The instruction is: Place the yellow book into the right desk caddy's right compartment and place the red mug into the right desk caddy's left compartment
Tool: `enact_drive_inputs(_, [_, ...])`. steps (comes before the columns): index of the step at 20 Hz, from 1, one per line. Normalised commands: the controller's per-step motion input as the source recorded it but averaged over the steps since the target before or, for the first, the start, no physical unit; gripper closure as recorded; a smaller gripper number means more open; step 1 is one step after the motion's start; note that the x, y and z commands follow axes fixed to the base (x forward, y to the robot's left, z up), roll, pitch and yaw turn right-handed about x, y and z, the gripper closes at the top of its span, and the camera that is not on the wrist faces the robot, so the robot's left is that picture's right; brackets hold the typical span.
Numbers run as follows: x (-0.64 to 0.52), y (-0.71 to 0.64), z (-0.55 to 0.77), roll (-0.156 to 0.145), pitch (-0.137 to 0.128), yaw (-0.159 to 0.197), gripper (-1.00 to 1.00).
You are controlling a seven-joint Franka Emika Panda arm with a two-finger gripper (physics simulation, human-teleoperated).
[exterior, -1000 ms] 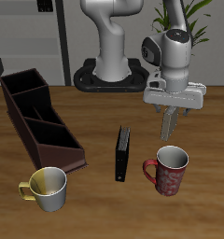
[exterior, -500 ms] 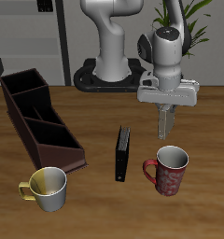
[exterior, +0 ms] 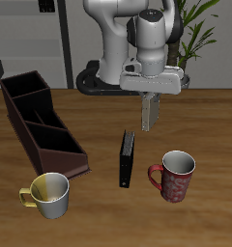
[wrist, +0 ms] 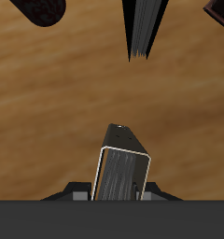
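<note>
My gripper (exterior: pixel 148 108) hangs above the table behind the black book and is shut on the yellow book (exterior: pixel 148 118), a thin pale slab held upright and hanging below the fingers. In the wrist view the held book (wrist: pixel 121 170) fills the space between the jaws. The red mug (exterior: pixel 174 176) stands upright near the table's front edge, apart from the gripper; part of it shows in the wrist view (wrist: pixel 44 9). The right desk caddy (exterior: pixel 41 127), long and dark brown, lies at the far side of the table from the mug, its sections empty.
A black book (exterior: pixel 127 159) stands on edge between the caddy and the red mug, just in front of the gripper; it also shows in the wrist view (wrist: pixel 144 28). A pale yellow mug (exterior: pixel 50 193) stands near the front edge by the caddy's end.
My gripper has moved with the yellow book from above the red mug toward the caddy's side and slightly farther back. Mugs, black book and caddy have not moved.
</note>
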Motion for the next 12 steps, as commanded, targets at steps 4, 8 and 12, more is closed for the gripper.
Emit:
enact_drive_inputs(4, [-0.37, -1.04, 0.71, -0.021, -0.071, 0.084, 1.0])
enact_drive_inputs(8, [-0.16, -0.83, 0.48, -0.044, 0.01, 0.016, 1.0])
enact_drive_inputs(12, [-0.21, -0.96, 0.55, -0.033, -0.004, 0.033, 1.0])
